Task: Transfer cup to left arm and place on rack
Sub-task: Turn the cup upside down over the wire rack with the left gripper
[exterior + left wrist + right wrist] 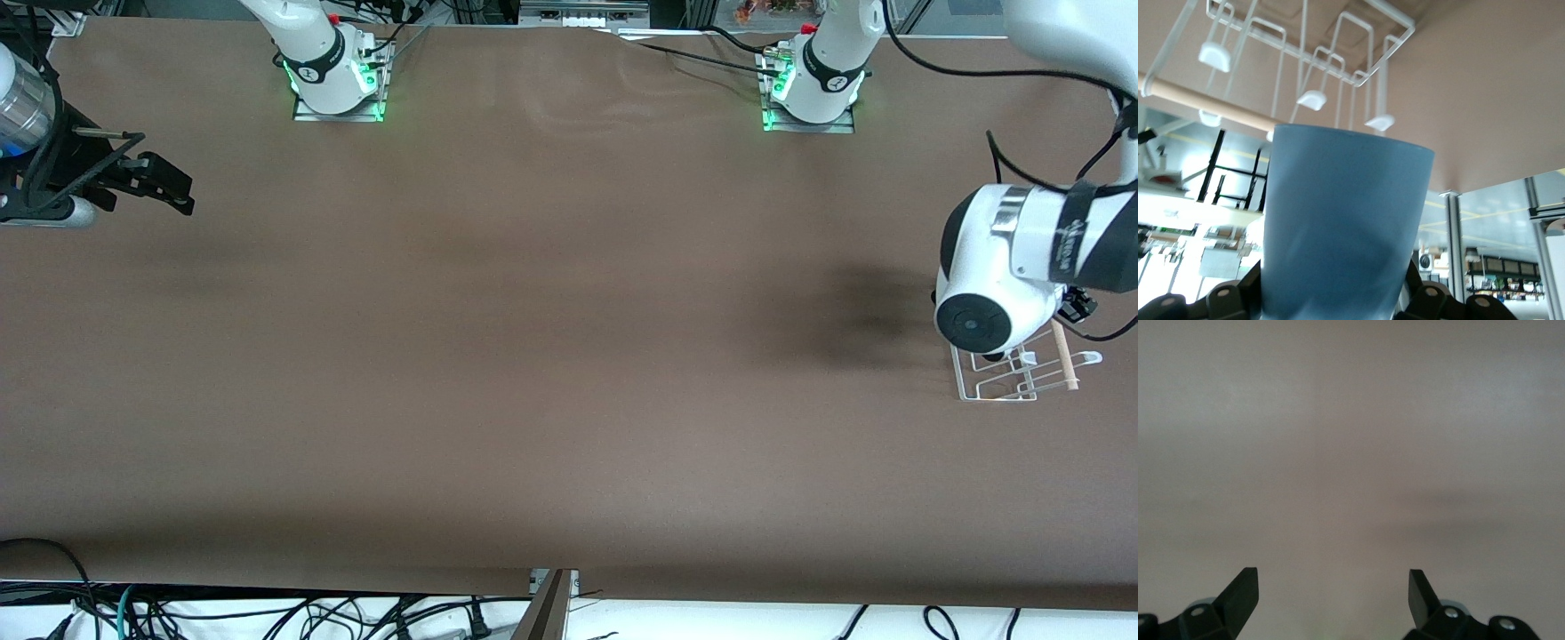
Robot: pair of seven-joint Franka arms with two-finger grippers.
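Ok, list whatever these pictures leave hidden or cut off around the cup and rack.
- Cup: front view hides it under the left arm's wrist; its base is cut off in the left wrist view.
- Rack: the wrist covers the part of it farther from the front camera.
- Left claw: only finger bases show beside the cup.
- Right claw: open, over bare table.

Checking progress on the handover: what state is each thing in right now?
cup: held in the left gripper, near the rack, not yet on it.
rack: standing on the table, no cup on it.
right gripper: open, empty, waiting over bare table.
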